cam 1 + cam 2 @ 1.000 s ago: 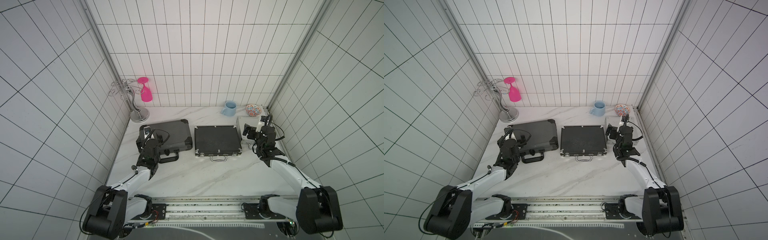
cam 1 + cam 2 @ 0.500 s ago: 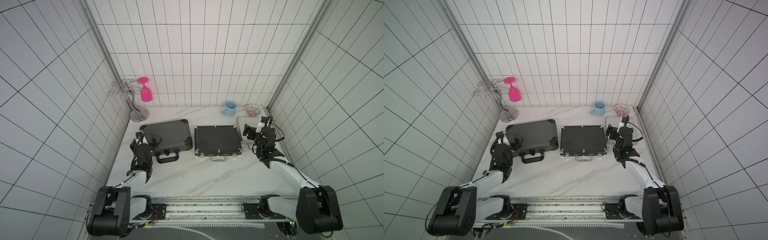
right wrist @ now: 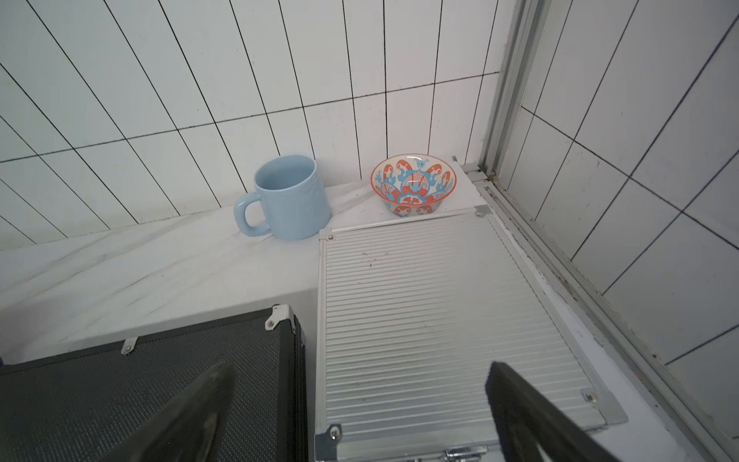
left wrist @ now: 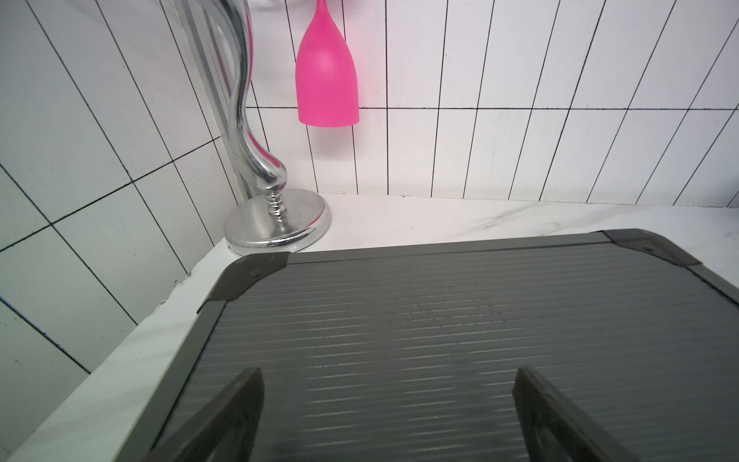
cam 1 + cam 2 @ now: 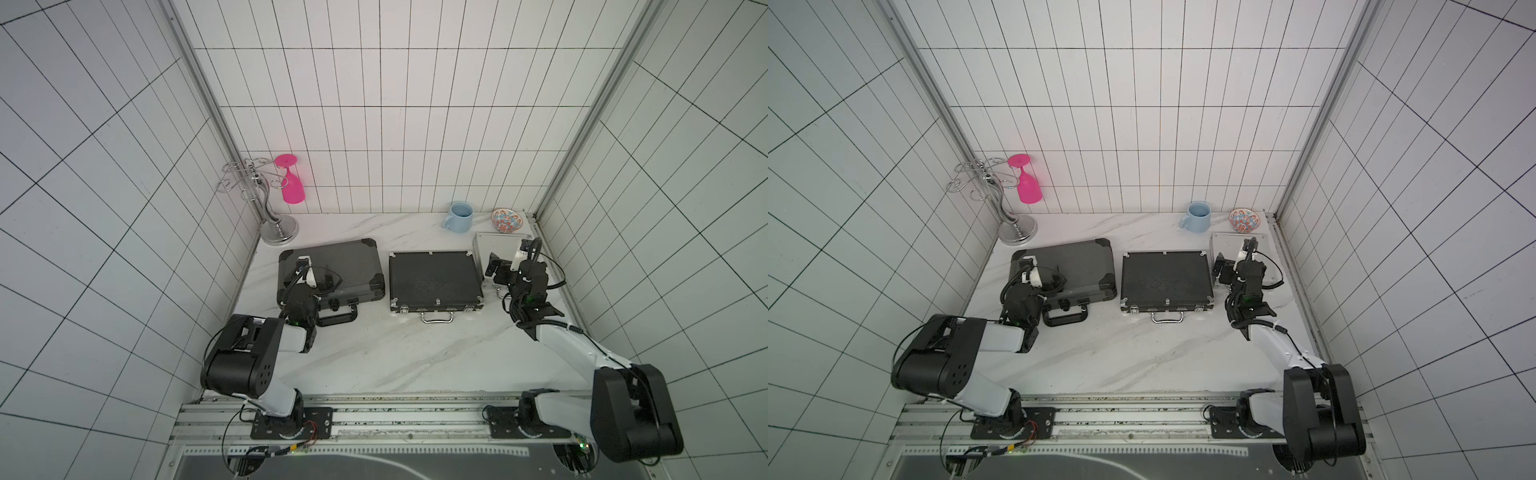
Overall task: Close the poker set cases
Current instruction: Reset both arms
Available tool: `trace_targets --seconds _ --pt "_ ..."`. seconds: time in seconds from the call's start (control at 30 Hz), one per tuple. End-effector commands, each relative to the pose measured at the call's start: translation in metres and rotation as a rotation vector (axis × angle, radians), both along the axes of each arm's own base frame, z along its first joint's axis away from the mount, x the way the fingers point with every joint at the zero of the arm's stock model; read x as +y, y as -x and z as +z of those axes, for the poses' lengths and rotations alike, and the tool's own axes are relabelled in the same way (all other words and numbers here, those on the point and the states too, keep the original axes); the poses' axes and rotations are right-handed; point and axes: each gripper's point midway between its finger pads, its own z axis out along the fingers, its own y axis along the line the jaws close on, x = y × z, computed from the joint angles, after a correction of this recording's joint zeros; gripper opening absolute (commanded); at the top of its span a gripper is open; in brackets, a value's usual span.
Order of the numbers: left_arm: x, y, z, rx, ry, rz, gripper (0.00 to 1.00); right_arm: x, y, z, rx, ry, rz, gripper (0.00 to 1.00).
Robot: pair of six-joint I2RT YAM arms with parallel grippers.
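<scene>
Large dark-grey ribbed case [image 4: 440,320], left of medium black textured case [image 5: 434,280]: lid down, left claw [image 4: 388,372] wide, empty above it. Black case shut. Small silver aluminium case [image 3: 440,320], right of it: lid down, right claw [image 3: 360,366] wide, empty. Closing looks done; latches unclear.

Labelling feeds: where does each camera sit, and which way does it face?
Top views: high in front, looking down at the counter; left arm, right arm show.
Left wrist: over the dark-grey case, facing the glass rack; left tool shows.
Right wrist: over the silver case edge, facing the mug; right tool shows.
Shared: the mug, in right wrist and top.
</scene>
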Motion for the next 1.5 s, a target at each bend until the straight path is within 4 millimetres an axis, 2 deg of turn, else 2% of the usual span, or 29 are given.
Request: trace_targets --seconds 0.0,0.2,0.5,0.67,0.77,0.9,0.97,1.03,1.17,1.47 --pt "-0.002 -0.003 -0.005 0.034 -0.036 -0.015 0.98 -0.012 0.012 -0.007 -0.035 0.041 -0.042 1.00" --pt "-0.002 -0.002 -0.004 0.013 -0.036 -0.012 0.98 -0.020 0.030 0.001 -0.134 0.100 -0.063 1.00" --pt "-0.001 -0.004 -0.006 0.047 -0.031 -0.008 0.98 -0.017 0.035 -0.024 -0.151 0.152 -0.009 1.00" --pt "-0.001 -0.003 -0.006 0.047 -0.031 -0.008 0.98 -0.026 0.041 -0.024 -0.209 0.170 -0.039 1.00" --pt "-0.001 -0.003 -0.006 0.047 -0.031 -0.007 0.98 -0.027 0.039 -0.027 -0.231 0.184 -0.033 1.00" --pt "-0.001 -0.003 -0.006 0.047 -0.031 -0.007 0.98 -0.017 0.036 -0.048 -0.214 0.204 0.039 1.00" --pt "-0.001 -0.003 -0.006 0.046 -0.031 -0.007 0.98 -0.015 0.037 -0.043 -0.264 0.209 0.044 1.00" --pt "-0.001 -0.004 -0.006 0.046 -0.031 -0.007 0.98 -0.016 0.030 -0.053 -0.183 0.197 0.050 1.00" --pt "-0.001 -0.004 -0.006 0.046 -0.031 -0.007 0.98 -0.025 0.020 -0.058 -0.150 0.173 0.009 1.00" --pt "-0.001 -0.004 -0.006 0.047 -0.031 -0.008 0.98 -0.027 0.019 -0.059 -0.149 0.168 0.007 1.00"
